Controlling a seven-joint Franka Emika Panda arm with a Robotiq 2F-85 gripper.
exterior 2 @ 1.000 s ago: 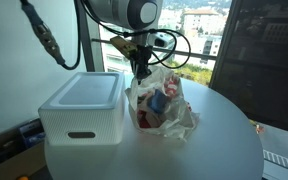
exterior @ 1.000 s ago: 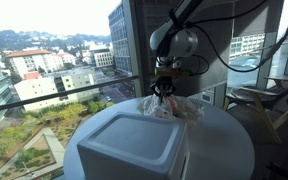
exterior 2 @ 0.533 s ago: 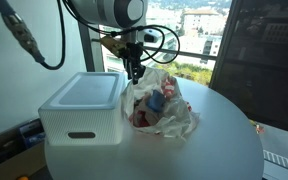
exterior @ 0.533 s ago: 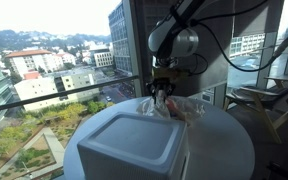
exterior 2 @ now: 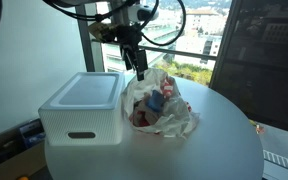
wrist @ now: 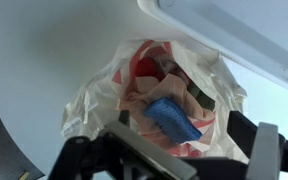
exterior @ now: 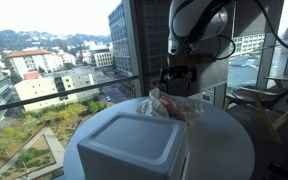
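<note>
A crumpled clear plastic bag [exterior 2: 162, 105] with red print lies on the round white table [exterior 2: 224, 145], next to a white box. Inside it I see a blue item [wrist: 174, 120] and dark packets. In both exterior views my gripper [exterior 2: 141, 70] hangs just above the bag's top, apart from it. Its fingers stand wide open with nothing between them. In the wrist view the gripper [wrist: 189, 142] looks straight down on the bag [wrist: 104, 90]. From the side, the gripper [exterior: 177, 78] is above the bag [exterior: 176, 107].
A white lidded box [exterior 2: 82, 105] with a front handle slot takes up one side of the table [exterior: 229, 140]; it shows too as box [exterior: 134, 145]. Window glass and a railing stand right behind. A dark chair [exterior: 266, 100] is beside the table.
The gripper was shut low on the top of the bag; it has opened and risen clear of it. The bag has settled onto the table.
</note>
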